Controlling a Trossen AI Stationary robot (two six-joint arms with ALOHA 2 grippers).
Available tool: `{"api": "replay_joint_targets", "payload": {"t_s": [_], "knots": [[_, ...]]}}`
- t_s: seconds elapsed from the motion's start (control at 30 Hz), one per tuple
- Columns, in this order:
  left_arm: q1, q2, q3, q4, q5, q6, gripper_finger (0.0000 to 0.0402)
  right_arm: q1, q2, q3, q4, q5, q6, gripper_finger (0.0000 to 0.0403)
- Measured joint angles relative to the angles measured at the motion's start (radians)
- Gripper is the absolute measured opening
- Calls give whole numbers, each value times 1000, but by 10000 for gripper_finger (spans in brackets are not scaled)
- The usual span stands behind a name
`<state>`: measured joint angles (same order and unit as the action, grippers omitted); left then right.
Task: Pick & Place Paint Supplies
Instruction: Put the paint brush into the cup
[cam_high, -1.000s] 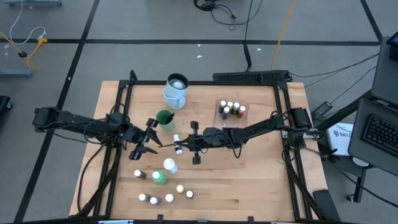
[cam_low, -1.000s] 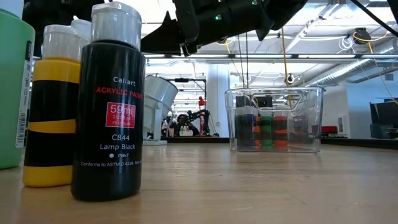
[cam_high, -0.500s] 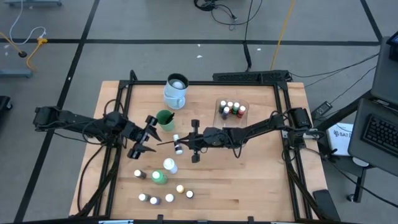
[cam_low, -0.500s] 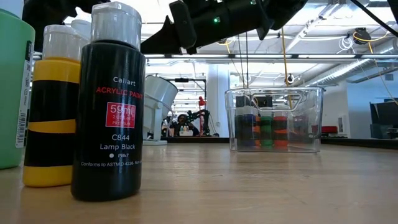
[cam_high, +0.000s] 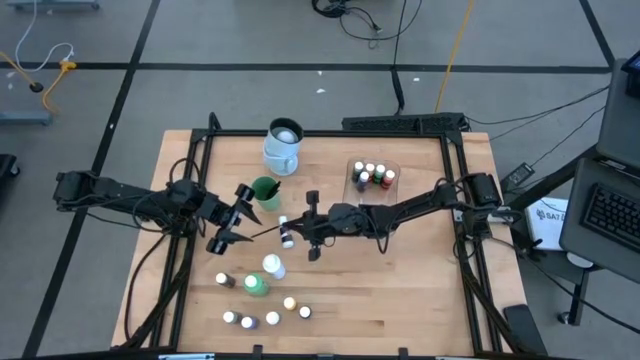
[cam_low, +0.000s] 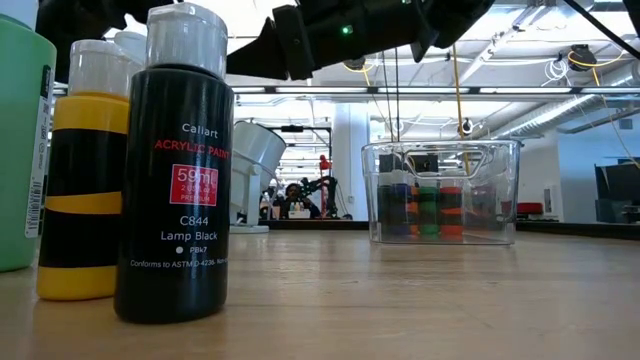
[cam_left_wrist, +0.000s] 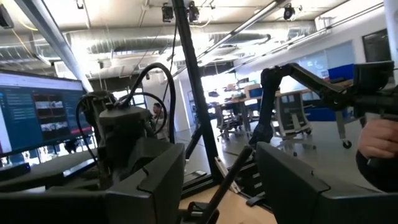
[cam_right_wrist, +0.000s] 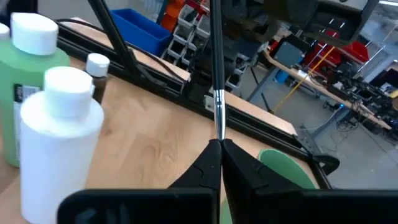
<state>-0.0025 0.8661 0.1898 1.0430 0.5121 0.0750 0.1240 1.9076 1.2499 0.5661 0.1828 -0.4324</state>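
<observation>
High view: wooden table (cam_high: 400, 290) on grey floor (cam_high: 250, 40).

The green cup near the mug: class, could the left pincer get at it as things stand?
Probably yes. The left pincer is open and sits just beside the green cup, nothing between them. The brush in the right pincer passes below, not across.

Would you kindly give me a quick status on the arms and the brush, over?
Right gripper shut on brush, mid-table. Left gripper open, brush's far end between its fingers. Small bottle close beside right gripper.
</observation>
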Motion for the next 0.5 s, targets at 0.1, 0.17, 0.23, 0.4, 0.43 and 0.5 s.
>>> {"api": "replay_joint_targets", "payload": {"t_s": [0.1,0.17,0.23,0.4,0.43,0.5], "knots": [[0,0,0,-1,-16,1,200,-7,0,0,6,-4,-3,0],[0,0,0,-1,-27,1,200,-12,0,0,7,-5,-2,0],[0,0,0,0,-30,1,200,-16,0,0,6,-5,-3,0],[0,0,0,-3,-42,-1,200,-31,0,0,6,-8,-2,0],[0,0,0,-3,-42,-2,200,-33,0,0,6,-12,-2,0],[0,0,0,-6,-42,-2,200,-38,0,0,7,-35,-1,0]]}}
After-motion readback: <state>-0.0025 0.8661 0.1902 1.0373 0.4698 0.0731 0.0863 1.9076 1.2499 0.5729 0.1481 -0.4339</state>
